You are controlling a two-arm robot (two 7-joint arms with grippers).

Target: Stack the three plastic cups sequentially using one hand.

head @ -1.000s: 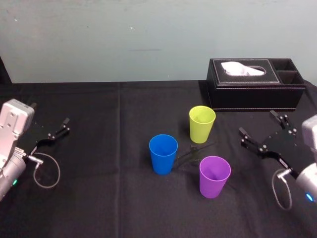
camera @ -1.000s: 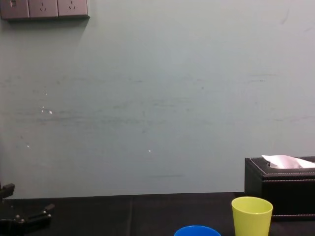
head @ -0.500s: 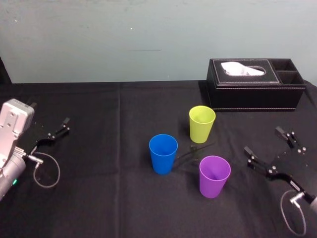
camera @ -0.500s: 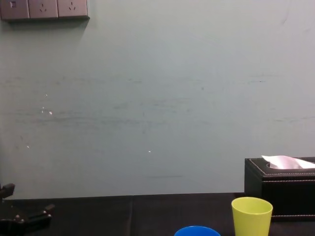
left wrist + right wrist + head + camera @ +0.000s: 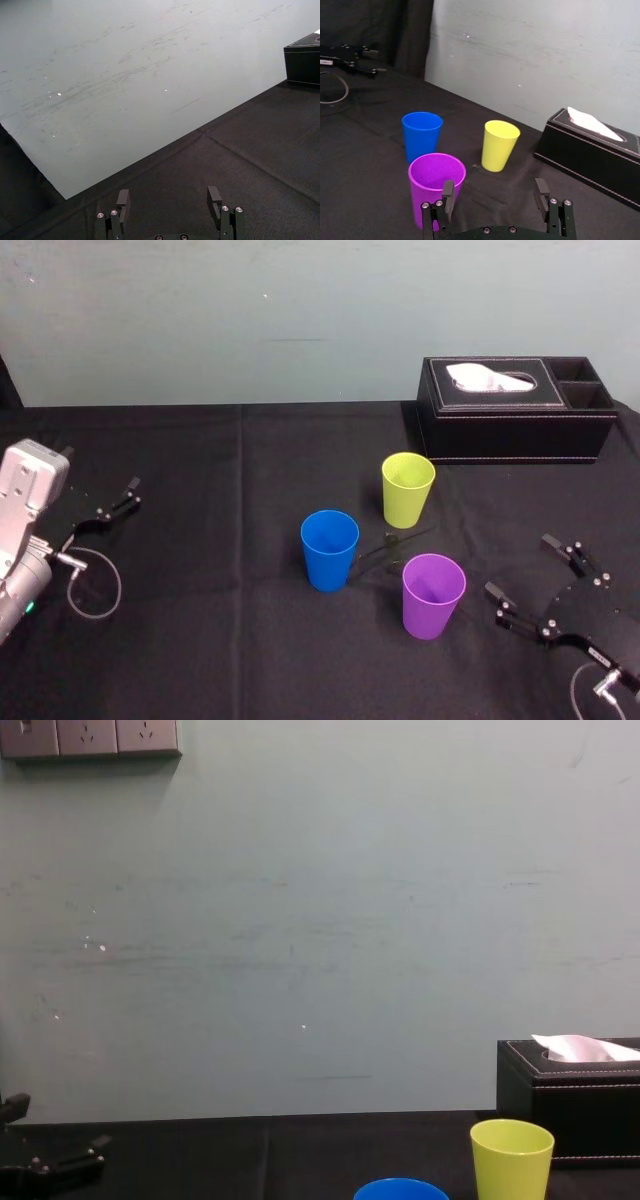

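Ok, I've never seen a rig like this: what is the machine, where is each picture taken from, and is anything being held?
It is a two-armed robot, and each arm ends in a two-fingered gripper. One picture looks down from its head, one looks across the table from its chest, and one comes from each wrist. On the black tablecloth stand a blue cup, a purple cup and a yellow-green cup, upright and apart, with a black tissue box behind them. The right gripper is open beside the purple cup, on the robot's right. The left gripper is open, parked at the table's left. Nothing is held.
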